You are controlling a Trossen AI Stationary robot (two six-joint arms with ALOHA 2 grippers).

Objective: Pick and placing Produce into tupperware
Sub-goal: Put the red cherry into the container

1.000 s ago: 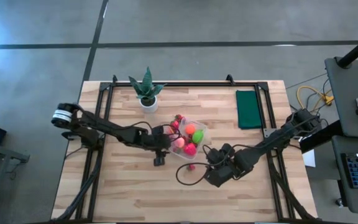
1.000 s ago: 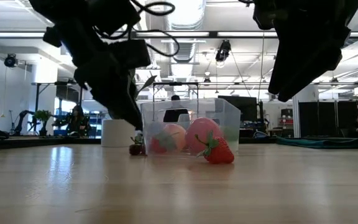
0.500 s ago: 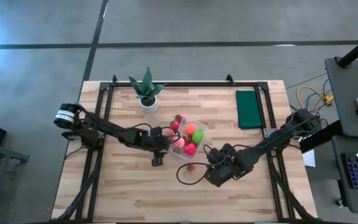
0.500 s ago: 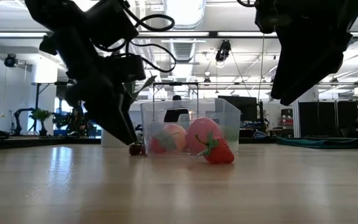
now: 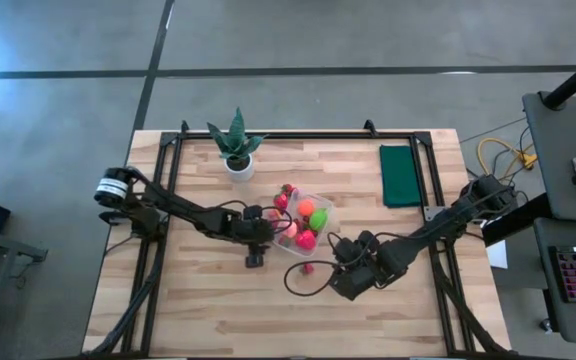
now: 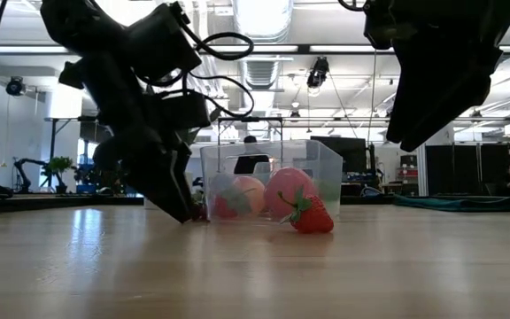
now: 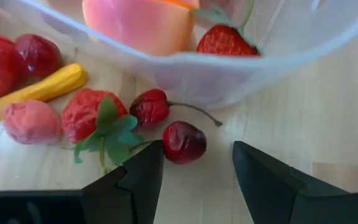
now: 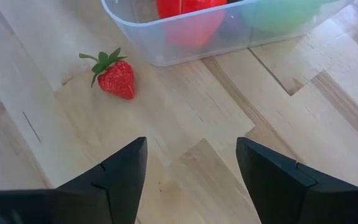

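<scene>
no text can be read anywhere (labels included).

A clear rectangular tub [image 5: 305, 222] is set upright mid-surface, and pink, orange, green and red pieces [image 5: 308, 223] are held inside it. One strawberry [image 8: 116, 75] (leafy cap on) is left lying just outside a wall; two dark cherries [image 7: 183, 141], another strawberry [image 7: 87, 116] and a yellow piece [image 7: 39, 91] are clustered beside another.

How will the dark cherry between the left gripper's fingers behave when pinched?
The cherry looks round and glossy, so it may slip or roll from the open left gripper. Its stem runs toward a strawberry's leaves, which might drag along.
</scene>
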